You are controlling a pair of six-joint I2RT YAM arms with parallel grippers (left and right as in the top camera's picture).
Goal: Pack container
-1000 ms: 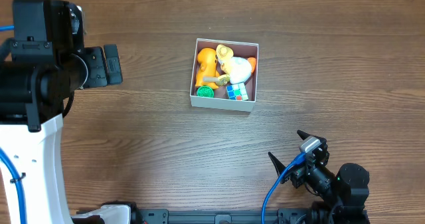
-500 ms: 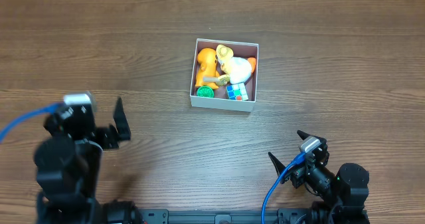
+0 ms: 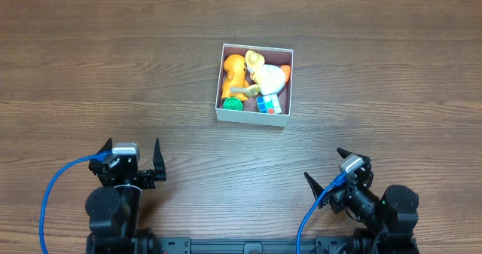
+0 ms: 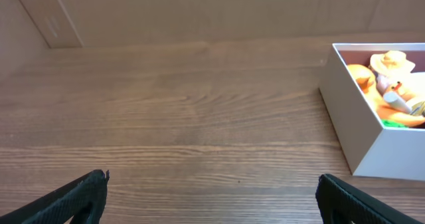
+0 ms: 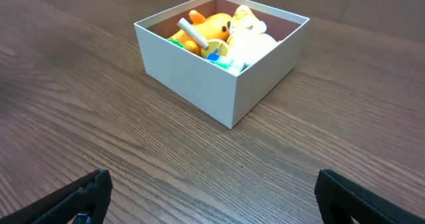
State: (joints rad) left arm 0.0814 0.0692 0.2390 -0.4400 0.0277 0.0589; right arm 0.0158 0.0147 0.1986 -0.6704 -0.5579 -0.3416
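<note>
The container [image 3: 251, 116], a square white-walled box with a pinkish-brown inside, stands at the table's upper middle. It holds an orange toy [image 3: 234, 71], a yellow-and-white duck toy [image 3: 265, 74], a green ball [image 3: 232, 103] and a small colour cube [image 3: 267, 104]. It also shows in the left wrist view [image 4: 352, 121] and the right wrist view [image 5: 199, 78]. My left gripper [image 3: 131, 161] is open and empty at the front left. My right gripper [image 3: 325, 167] is open and empty at the front right. Both are far from the box.
The brown wooden table [image 3: 151, 81] runs all round the box. A blue cable [image 3: 53, 201] trails from the left arm and another [image 3: 309, 216] from the right arm. A cardboard wall [image 4: 199, 11] backs the table.
My left arm has swung down from the upper left to the front left edge and is still moving above the table with its jaws open. The right arm and the box have not moved.
</note>
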